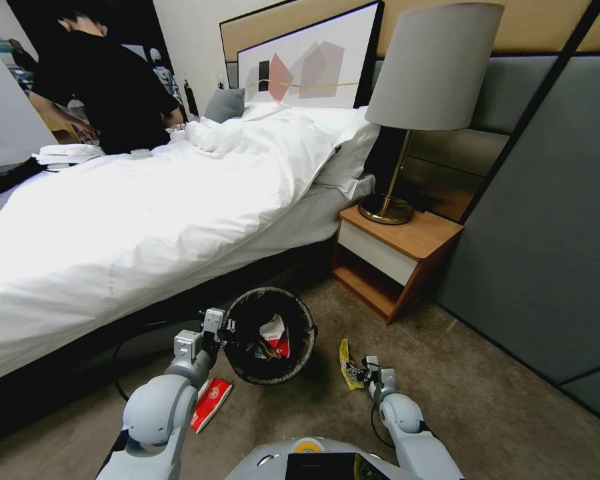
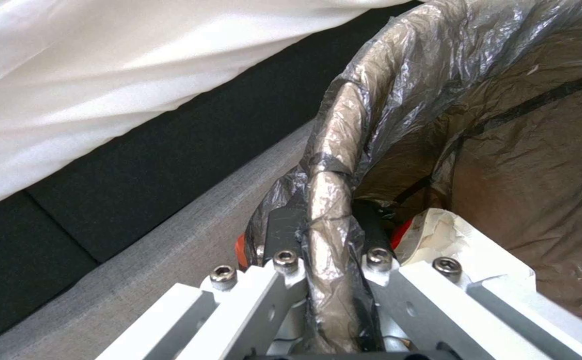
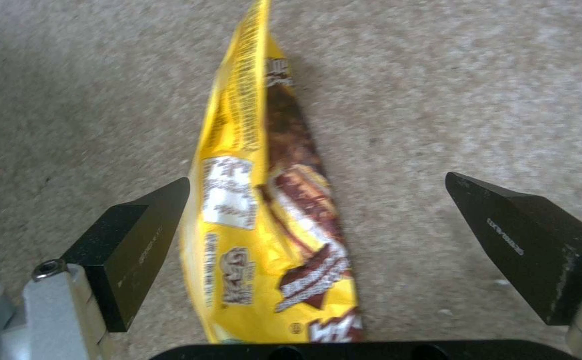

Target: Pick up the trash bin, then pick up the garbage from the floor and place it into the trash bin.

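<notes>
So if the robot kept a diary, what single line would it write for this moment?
left gripper: shut on trash bin rim | right gripper: open around yellow wrapper on carpet | red-and-white carton: on floor

The trash bin (image 1: 270,335), lined with a dark crinkled bag folded over its rim, is hanging from the left gripper beside the bed and holding red-and-white litter (image 1: 277,337). A yellow wrapper (image 1: 346,363) is lying on the carpet just right of it, and a red-and-white carton (image 1: 211,402) is lying to its left.

White-sheeted bed (image 1: 147,220), wooden nightstand (image 1: 397,257) with lamp (image 1: 433,73), beige carpet (image 1: 500,393), grey padded wall (image 1: 547,220).
</notes>
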You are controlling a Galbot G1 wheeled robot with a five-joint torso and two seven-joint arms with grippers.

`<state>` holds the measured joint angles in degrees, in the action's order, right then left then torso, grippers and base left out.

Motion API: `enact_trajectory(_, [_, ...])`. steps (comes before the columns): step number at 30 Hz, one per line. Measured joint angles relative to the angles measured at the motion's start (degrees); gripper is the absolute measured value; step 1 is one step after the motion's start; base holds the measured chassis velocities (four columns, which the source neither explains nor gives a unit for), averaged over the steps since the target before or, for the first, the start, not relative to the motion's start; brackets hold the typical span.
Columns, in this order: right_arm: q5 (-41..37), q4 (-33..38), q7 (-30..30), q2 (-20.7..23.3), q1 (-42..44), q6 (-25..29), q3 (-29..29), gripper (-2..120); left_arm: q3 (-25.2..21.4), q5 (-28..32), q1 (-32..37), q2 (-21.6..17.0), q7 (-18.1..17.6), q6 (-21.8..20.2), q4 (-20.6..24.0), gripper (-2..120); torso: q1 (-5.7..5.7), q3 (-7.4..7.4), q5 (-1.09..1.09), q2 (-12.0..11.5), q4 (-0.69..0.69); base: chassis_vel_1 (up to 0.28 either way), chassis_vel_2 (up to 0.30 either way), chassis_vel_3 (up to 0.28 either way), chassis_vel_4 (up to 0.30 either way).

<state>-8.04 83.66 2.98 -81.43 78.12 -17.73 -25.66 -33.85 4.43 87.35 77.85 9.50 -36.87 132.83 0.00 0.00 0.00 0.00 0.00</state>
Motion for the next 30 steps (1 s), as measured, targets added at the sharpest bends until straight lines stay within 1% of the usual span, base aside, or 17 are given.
enact_trajectory(10, [1.5, -1.6, 0.1, -1.5, -0.4, 0.5, -0.1, 100, -0.1, 0.0, 0.0, -0.1, 0.4, 0.2, 0.0, 1, 0.0, -0.01, 0.0, 0.0, 0.0, 0.0, 0.0, 0.0, 0.0])
enact_trajectory(12, [1.6, -2.3, 0.2, -2.0, -0.7, 0.6, -0.2, 97, -0.1, 0.0, 0.0, -0.2, 0.5, 0.2, -0.1, 1, 0.0, 0.0, 0.0, 0.0, 0.0, 0.0, 0.0, 0.0, 0.0])
enact_trajectory(13, [1.8, -2.8, 0.1, -2.3, -0.9, 0.7, -0.2, 93, -0.1, 0.1, 0.0, -0.2, 0.6, 0.3, -0.2, 1, 0.0, 0.0, 0.0, 0.0, 0.0, 0.0, 0.0, 0.0, 0.0])
enact_trajectory(14, [1.8, -2.8, 0.1, -2.3, -0.9, 0.7, -0.2, 93, -0.1, 0.1, 0.0, -0.2, 0.6, 0.3, -0.2, 1, 0.0, 0.0, 0.0, 0.0, 0.0, 0.0, 0.0, 0.0, 0.0])
enact_trajectory(17, [2.1, -3.8, 0.1, -2.8, -1.2, 0.9, -0.3, 80, -0.2, 0.1, -0.1, -0.3, 0.7, 0.3, -0.3, 1, 0.0, 0.0, 0.0, 0.0, 0.0, 0.0, 0.0, 0.0, 0.0])
enact_trajectory(18, [2.1, -3.8, 0.1, -2.8, -1.2, 0.9, -0.3, 80, -0.2, 0.1, -0.1, -0.3, 0.7, 0.3, -0.3, 1, 0.0, 0.0, 0.0, 0.0, 0.0, 0.0, 0.0, 0.0, 0.0])
enact_trajectory(19, [2.1, -4.1, 0.1, -2.9, -1.3, 1.0, -0.3, 77, -0.2, 0.2, -0.1, -0.4, 0.7, 0.4, -0.3, 1, 0.0, 0.0, 0.0, 0.0, 0.0, 0.0, 0.0, 0.0, 0.0])
enact_trajectory(21, [2.1, -4.9, 0.1, -3.2, -1.6, 1.0, -0.4, 64, -0.3, 0.3, -0.2, -0.4, 0.8, 0.4, -0.5, 1, 0.0, 0.0, 0.0, 0.0, 0.0, 0.0, 0.0, 0.0, 0.0])
enact_trajectory(22, [2.1, -4.9, 0.1, -3.2, -1.6, 1.0, -0.4, 64, -0.3, 0.3, -0.2, -0.4, 0.8, 0.4, -0.5, 1, 0.0, 0.0, 0.0, 0.0, 0.0, 0.0, 0.0, 0.0, 0.0])
enact_trajectory(24, [2.2, -5.8, 0.1, -3.5, -2.0, 1.1, -0.6, 53, -0.3, 0.4, -0.3, -0.5, 0.9, 0.5, -0.7, 1, 0.0, 0.0, 0.0, 0.0, 0.0, 0.0, 0.0, 0.0, 0.0])
enact_trajectory(25, [2.2, -5.8, 0.1, -3.5, -2.0, 1.1, -0.6, 53, -0.3, 0.4, -0.3, -0.5, 0.9, 0.5, -0.7, 1, 0.0, 0.0, 0.0, 0.0, 0.0, 0.0, 0.0, 0.0, 0.0])
enact_trajectory(27, [2.3, -6.3, 0.1, -3.6, -2.1, 1.2, -0.7, 43, -0.3, 0.4, -0.3, -0.5, 0.9, 0.6, -0.8, 1, 0.0, 0.0, -0.01, 0.0, 0.0, 0.0, 0.0, 0.0, 0.0])
enact_trajectory(28, [2.3, -6.3, 0.1, -3.6, -2.1, 1.2, -0.7, 43, -0.3, 0.4, -0.3, -0.5, 0.9, 0.6, -0.8, 1, 0.0, 0.0, -0.01, 0.0, 0.0, 0.0, 0.0, 0.0, 0.0])
enact_trajectory(30, [2.4, -6.6, 0.1, -3.6, -2.2, 1.4, -0.8, 32, -0.3, 0.5, -0.5, -0.5, 0.9, 0.6, -0.9, 1, 0.0, 0.0, -0.01, 0.0, -0.01, 0.0, 0.0, 0.0, 0.0])
